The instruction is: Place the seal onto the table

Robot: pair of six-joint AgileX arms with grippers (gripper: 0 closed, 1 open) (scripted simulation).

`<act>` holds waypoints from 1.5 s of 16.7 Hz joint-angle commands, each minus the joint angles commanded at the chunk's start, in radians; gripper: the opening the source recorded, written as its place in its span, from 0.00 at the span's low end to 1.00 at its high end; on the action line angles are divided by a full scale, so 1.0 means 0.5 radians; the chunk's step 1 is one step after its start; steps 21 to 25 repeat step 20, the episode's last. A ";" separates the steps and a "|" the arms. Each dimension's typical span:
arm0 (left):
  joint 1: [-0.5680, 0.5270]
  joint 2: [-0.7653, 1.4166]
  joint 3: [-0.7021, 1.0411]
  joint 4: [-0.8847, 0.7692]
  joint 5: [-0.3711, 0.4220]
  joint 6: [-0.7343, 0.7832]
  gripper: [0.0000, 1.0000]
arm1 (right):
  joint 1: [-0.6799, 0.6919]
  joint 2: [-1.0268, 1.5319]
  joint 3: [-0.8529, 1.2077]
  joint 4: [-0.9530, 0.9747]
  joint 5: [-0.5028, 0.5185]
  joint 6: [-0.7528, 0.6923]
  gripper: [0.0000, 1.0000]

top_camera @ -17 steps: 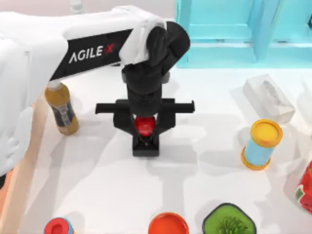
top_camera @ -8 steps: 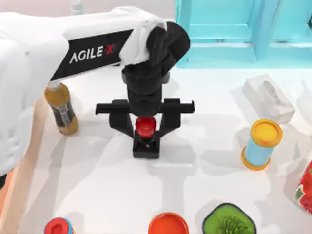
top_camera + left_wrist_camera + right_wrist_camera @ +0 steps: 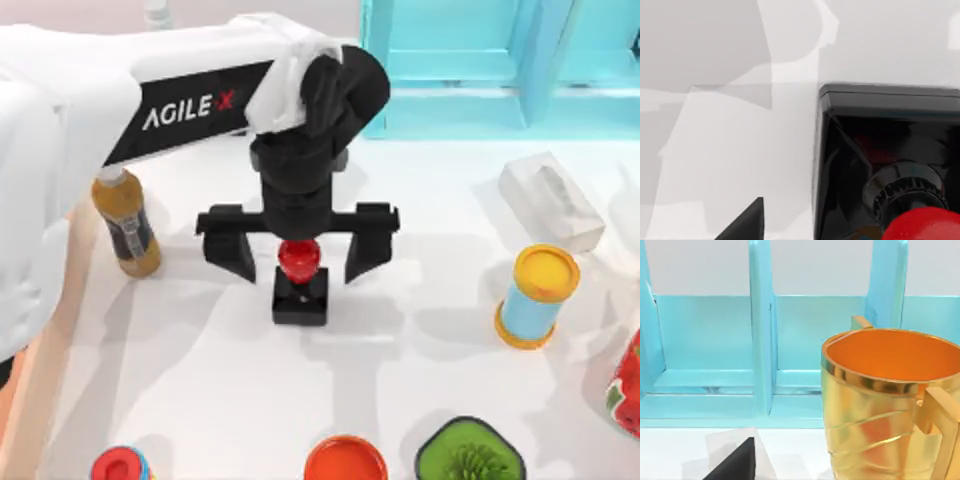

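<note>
My left gripper hangs over the seal, jaws spread wide with a finger on either side of the red knob and touching neither; nothing is held. The seal stands upright with its black base flat on the table, near the middle, well apart from the bottle at the left and the yellow-lidded can at the right. Judgement: placing looks done, so withdraw straight up, no sideways drift, to clear the knob without tipping it.
</note>
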 joint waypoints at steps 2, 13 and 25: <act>0.000 0.000 0.000 0.000 0.000 0.000 1.00 | 0.000 0.000 0.000 0.000 0.000 0.000 1.00; -0.017 0.117 0.923 -0.821 0.006 -0.012 1.00 | 0.000 0.000 0.000 0.000 0.000 0.000 1.00; -0.008 0.132 1.431 -1.298 0.001 -0.008 1.00 | 0.000 0.000 0.000 0.000 0.000 0.000 1.00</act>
